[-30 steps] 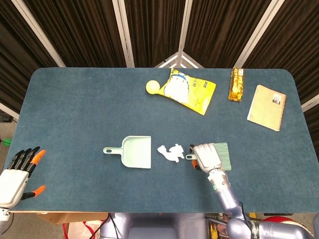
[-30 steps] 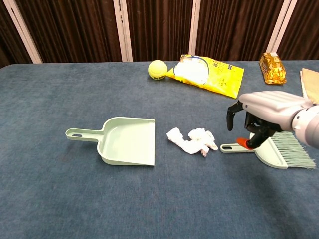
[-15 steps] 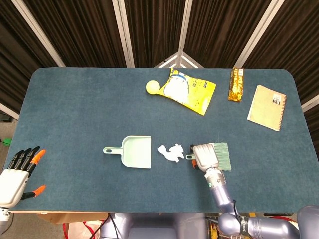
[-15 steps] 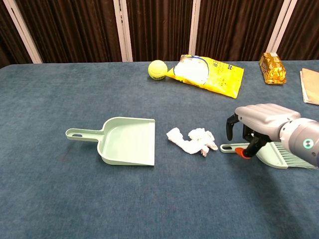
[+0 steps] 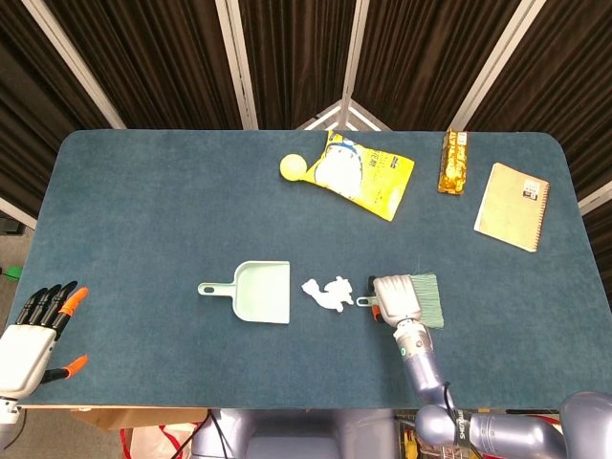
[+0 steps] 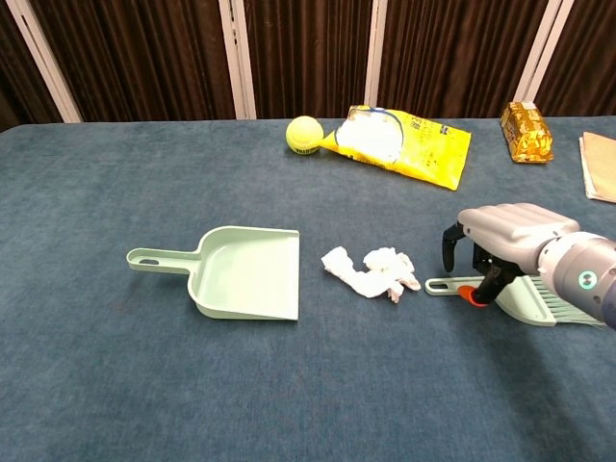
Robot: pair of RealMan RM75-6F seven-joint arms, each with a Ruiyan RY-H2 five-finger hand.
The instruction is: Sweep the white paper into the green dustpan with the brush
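Observation:
The pale green dustpan lies flat at mid-table, handle to the left, mouth facing right. Just right of its mouth sits the crumpled white paper. Right of the paper, the green brush lies on the table, handle pointing at the paper. My right hand hangs low over the brush, its fingers curled down on both sides of the handle, the orange thumb tip at the near side. The brush stays flat on the cloth. My left hand is open above the table's near left corner.
A yellow tennis ball and a yellow snack bag lie at the back centre. A golden packet and a tan notebook lie at the back right.
My right hand has sunk lower onto the brush and its fingers now straddle the handle. Brush, paper, dustpan and left hand have not moved.

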